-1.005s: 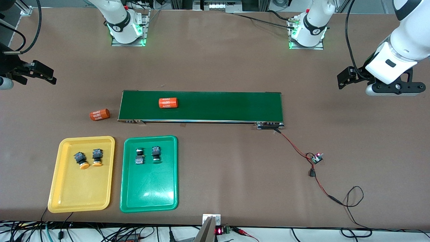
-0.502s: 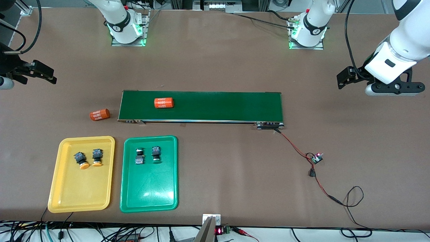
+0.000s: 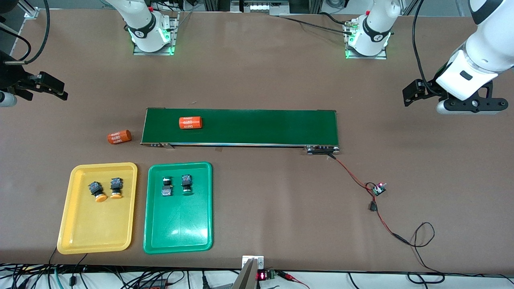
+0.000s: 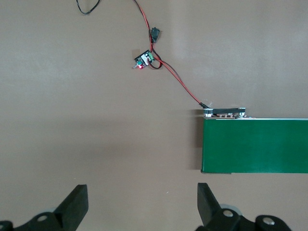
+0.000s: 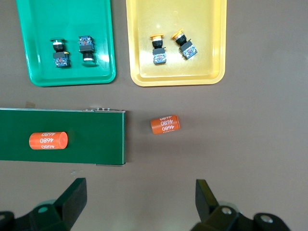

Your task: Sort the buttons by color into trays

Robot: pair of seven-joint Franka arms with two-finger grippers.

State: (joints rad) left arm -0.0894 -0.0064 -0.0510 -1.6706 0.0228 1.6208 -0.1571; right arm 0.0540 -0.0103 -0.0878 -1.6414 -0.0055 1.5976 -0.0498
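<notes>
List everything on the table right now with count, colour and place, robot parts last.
Yellow rectangular plastic tray: one, at the right arm's end, near the front camera.
Green rectangular plastic tray: one, beside the yellow tray.
Yellow-orange capped push buttons: two, in the yellow tray.
Green capped push buttons: two, in the green tray.
Dark-green conveyor belt: one, mid-table.
Orange "4680" cylinders: two, one on the belt, one on the table beside the belt's end.
Small circuit board on red-black wires: one, toward the left arm's end.
Left gripper: jaws open, empty.
Right gripper: jaws open, empty.
</notes>
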